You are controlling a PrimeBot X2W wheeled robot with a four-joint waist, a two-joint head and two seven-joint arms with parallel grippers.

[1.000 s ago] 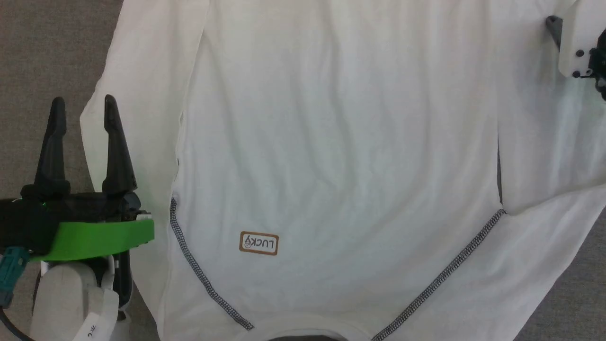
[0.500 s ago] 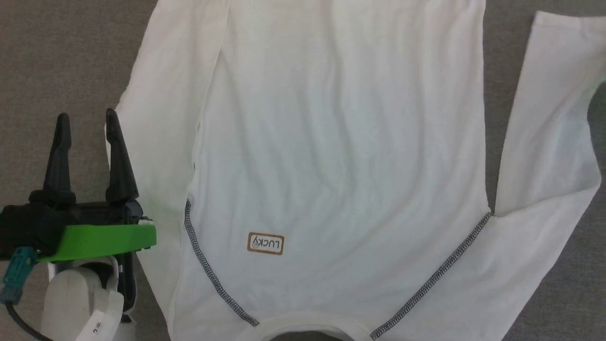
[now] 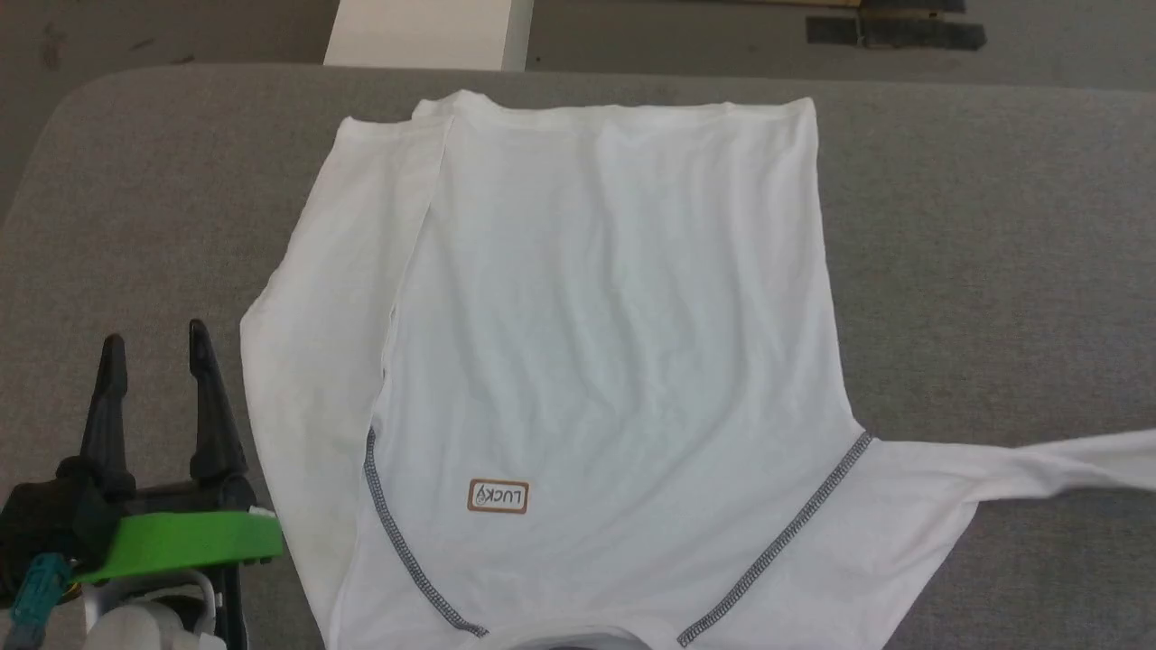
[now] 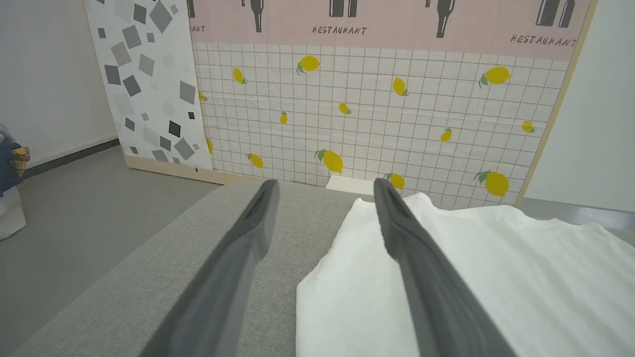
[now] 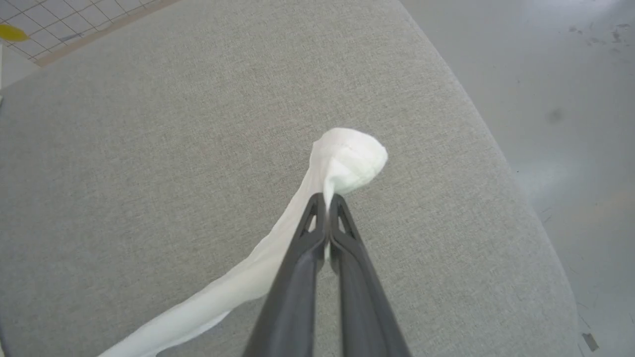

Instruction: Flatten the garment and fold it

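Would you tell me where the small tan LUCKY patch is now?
Head view: the patch lies low on the white long-sleeved shirt, beside its left zigzag seam.

Grey fabric table (image 3: 993,271) before a lemon-printed panel (image 4: 377,114).

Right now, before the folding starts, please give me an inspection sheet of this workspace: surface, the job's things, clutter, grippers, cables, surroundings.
Surface: grey fabric-covered table with rounded corners.
Job's things: white garment lies spread out, neckline toward the robot; left-side sleeve lies along the body; right-side sleeve is stretched out sideways.
Clutter: nothing seen.
Grippers: left gripper open, beside the left-side sleeve, holding nothing; right gripper shut on the cuff of the right-side sleeve.
Cables: teal plug at the left wrist.
Surroundings: lemon-patterned wall panel, grey floor.
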